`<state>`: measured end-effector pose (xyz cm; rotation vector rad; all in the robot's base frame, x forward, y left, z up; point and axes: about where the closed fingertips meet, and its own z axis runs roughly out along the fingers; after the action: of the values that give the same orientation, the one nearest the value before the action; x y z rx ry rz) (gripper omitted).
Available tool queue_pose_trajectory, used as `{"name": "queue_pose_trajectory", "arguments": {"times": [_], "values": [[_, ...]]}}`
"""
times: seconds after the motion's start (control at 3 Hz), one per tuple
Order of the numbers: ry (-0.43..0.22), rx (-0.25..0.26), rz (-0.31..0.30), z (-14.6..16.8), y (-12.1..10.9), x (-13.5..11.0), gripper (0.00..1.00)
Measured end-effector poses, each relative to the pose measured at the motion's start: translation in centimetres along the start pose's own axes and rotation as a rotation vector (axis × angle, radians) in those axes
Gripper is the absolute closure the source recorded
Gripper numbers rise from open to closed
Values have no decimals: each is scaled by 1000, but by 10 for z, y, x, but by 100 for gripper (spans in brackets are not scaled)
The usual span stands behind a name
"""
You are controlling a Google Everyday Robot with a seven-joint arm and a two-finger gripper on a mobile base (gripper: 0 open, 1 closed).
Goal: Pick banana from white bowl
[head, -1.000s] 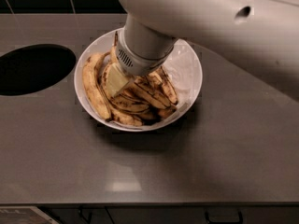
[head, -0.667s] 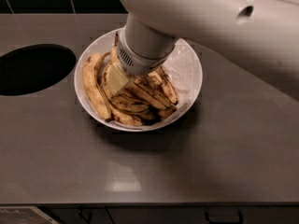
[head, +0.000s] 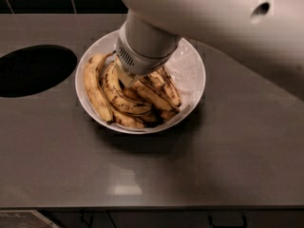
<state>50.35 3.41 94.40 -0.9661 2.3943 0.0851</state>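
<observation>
The banana [head: 159, 94], streaked brown-black along its ridges, lay in the right half of the bowl [head: 192, 65], just above the middle of the frame, slanting from the bowl's centre down toward its lower right rim. Other overripe bananas crowded against it: a plumper, cleaner yellow one [head: 95, 91] along the left wall, a curved speckled one [head: 121, 99] beside that, and more tucked underneath. The gripper [head: 128, 79] was down among the fruit at the bowl's centre, its tip at the upper end of the streaked banana and between it and the speckled one; whether it had hold of anything could not be told, as the wrist [head: 142, 46] covered it from above. The pale arm [head: 204, 13] stretched from the wrist across the upper right of the frame. The bowl stood on a grey counter [head: 152, 175], with a dark round opening [head: 35, 70] in the counter at the upper left, apart from the bowl.
</observation>
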Motion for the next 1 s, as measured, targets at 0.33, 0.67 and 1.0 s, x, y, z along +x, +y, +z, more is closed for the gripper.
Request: {"name": "queue_pose_trajectory", "arguments": {"times": [0.33, 0.67, 1.0], "values": [[-1, 1, 2, 0, 0, 0, 81], [-5, 6, 22, 0, -1, 0, 58], [-9, 19, 46, -1, -2, 3, 34]]}}
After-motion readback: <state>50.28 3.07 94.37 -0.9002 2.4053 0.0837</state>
